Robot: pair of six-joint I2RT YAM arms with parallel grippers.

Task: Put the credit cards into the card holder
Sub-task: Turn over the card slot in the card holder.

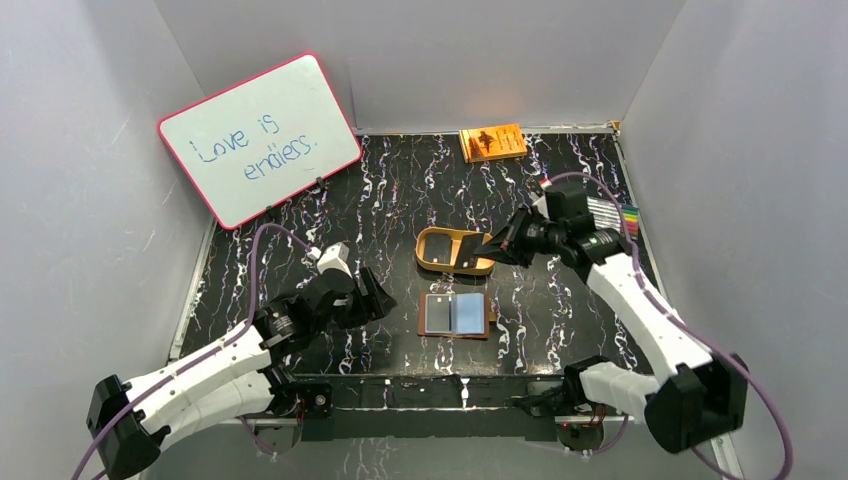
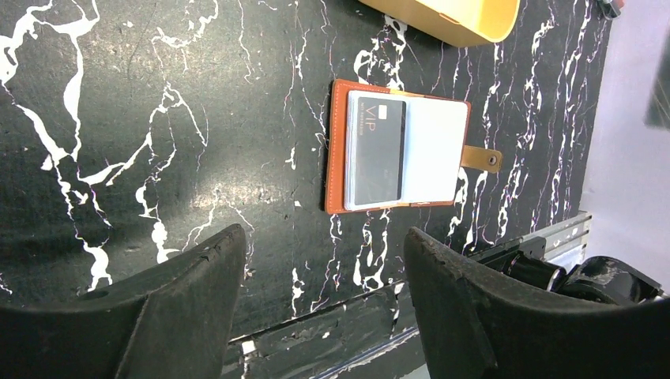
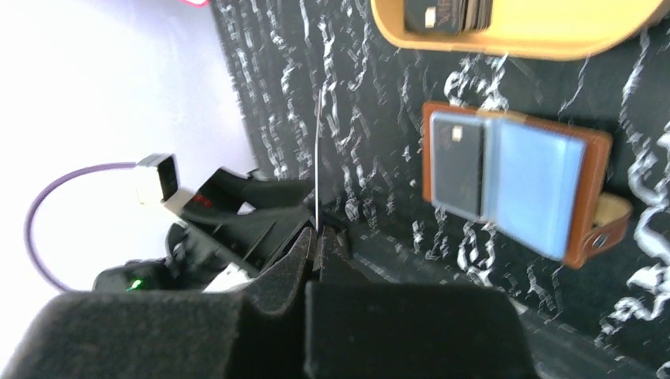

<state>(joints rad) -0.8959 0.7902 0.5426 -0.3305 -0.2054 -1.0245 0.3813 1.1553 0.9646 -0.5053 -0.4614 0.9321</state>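
Note:
The brown card holder (image 1: 428, 314) lies open near the table's front edge. On its inner faces lie a dark card (image 1: 437, 313) and an empty pale bluish sleeve (image 1: 468, 312). The left wrist view shows the holder (image 2: 338, 150), the dark card (image 2: 376, 150) and the pale sleeve (image 2: 434, 150). My left gripper (image 1: 375, 300) is open and empty, left of the holder (image 2: 324, 237). My right gripper (image 1: 490, 250) is shut on a dark credit card (image 1: 472, 254) over the tray's right end. That card shows edge-on in the right wrist view (image 3: 317, 158), between the closed fingers (image 3: 318, 233). The open holder (image 3: 598, 170) lies ahead there.
A tan oval tray (image 1: 437, 236) behind the holder has dark cards in it (image 3: 446, 14). An orange book (image 1: 492, 142) lies at the back. A whiteboard (image 1: 260, 135) leans at the back left. Coloured markers (image 1: 615, 212) lie at the right edge.

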